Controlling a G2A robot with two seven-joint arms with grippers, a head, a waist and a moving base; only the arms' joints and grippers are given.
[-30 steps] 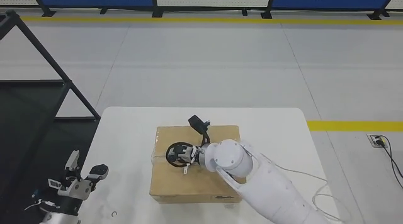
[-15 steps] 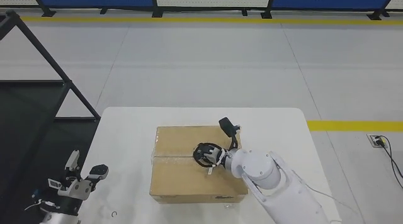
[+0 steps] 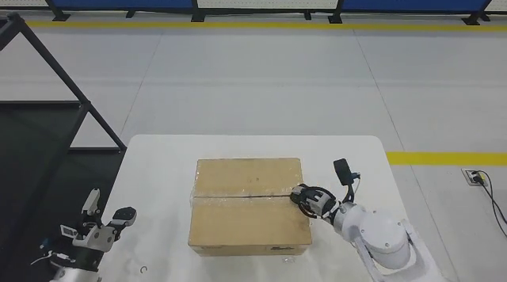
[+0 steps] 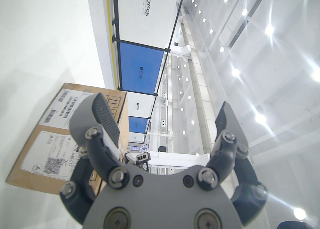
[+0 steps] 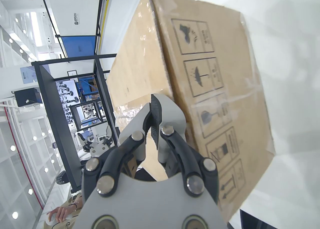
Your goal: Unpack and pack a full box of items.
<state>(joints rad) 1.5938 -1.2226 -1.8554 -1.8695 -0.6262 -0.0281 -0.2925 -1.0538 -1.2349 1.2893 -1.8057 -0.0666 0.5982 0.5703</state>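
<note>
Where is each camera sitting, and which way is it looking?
Top view: above the arms, looking down at the table and box; the left pincer and right pincer show.
Left wrist view: on the left wrist, looking up past its open left pincer at the box's labelled side.
Right wrist view: on the right wrist, facing the box's end past its shut right pincer.
Shared: all three show the box.

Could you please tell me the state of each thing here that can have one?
Brown cardboard box: closed, top flaps flat, standing on the white table.
Left gripper: open, empty.
Right gripper: shut, at the end of the box's top seam.
</note>
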